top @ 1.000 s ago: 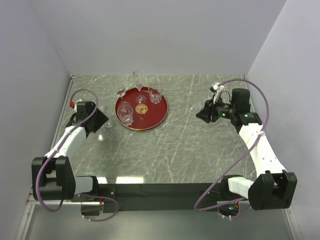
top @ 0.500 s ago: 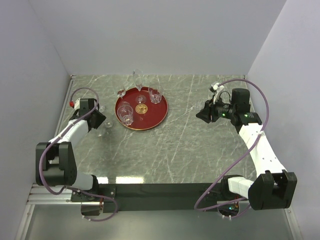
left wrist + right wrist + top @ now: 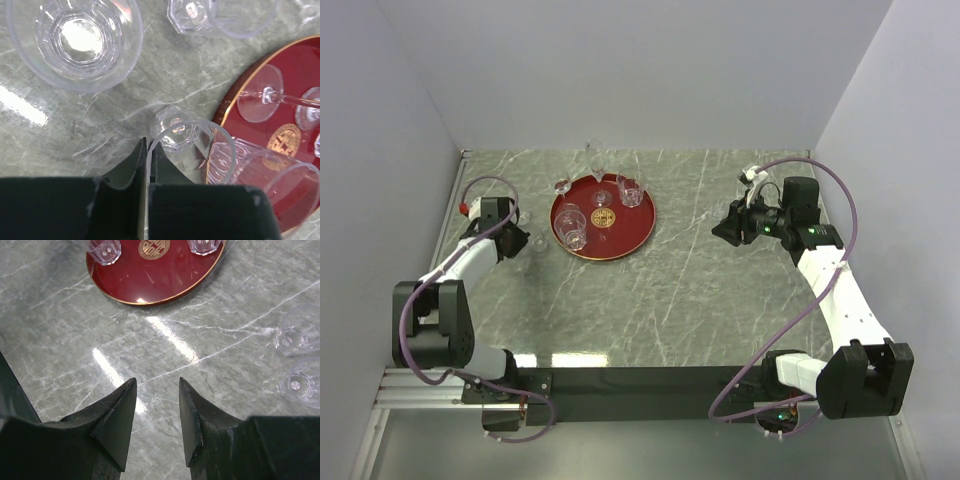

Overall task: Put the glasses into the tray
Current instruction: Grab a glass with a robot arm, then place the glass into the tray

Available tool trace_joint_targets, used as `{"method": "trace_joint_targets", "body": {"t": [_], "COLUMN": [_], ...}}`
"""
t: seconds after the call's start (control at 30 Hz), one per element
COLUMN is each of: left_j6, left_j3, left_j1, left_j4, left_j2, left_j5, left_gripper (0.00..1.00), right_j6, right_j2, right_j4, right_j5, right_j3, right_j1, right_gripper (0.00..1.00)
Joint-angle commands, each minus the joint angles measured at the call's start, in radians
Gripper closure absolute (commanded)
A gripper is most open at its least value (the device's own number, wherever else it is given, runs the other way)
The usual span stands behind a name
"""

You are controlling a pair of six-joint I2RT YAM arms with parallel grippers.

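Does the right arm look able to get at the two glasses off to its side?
Probably yes. The right pincer is open and empty, and only bare table lies between it and the upper glass or the lower glass. It would likely just need to swing sideways.

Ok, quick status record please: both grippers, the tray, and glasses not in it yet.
left gripper: shut on rim of small tumbler, standing on table beside tray
right gripper: open, empty, above bare table
tray contents: two tumblers, two stemmed glasses seen
outside tray: wide tumbler near left gripper; two glasses in right wrist view
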Motion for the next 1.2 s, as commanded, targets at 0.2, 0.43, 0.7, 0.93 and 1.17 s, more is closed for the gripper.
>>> {"method": "trace_joint_targets", "body": {"t": [0.2,0.43,0.7,0.93,1.17], "left_j6": [0.071,0.181,0.241,0.281,0.302], "left_j3": [0.012,-0.02,-0.038,-0.051,-0.077], "left_j1": [0.003,0.003,0.003,-0.003,-0.048], "left_j4": [-0.07,-0.087,-0.071,-0.047,-0.002], "left_j2": [-0.271,-0.505,-0.681,-0.744,-0.779], "left_j5": [-0.025,0.117,0.327,0.47,0.516], "left_gripper": [1.0,1.0,1.0,1.0,1.0], "right_j6": [-0.01,-0.007,-0.008,-0.01,-0.01], "right_j2": [-0.007,-0.007,-0.012,-0.01,-0.009], "right_j4": [0.021,0.021,0.021,0.021,0.021], "right_j5": [-0.008,-0.011,-0.011,-0.01,-0.007], "right_j3": [-0.006,-0.008,-0.009,-0.009,-0.009], "right_j1": [-0.006,-0.009,-0.012,-0.013,-0.017], "right_gripper": [0.53,0.53,0.53,0.53,0.53]}}
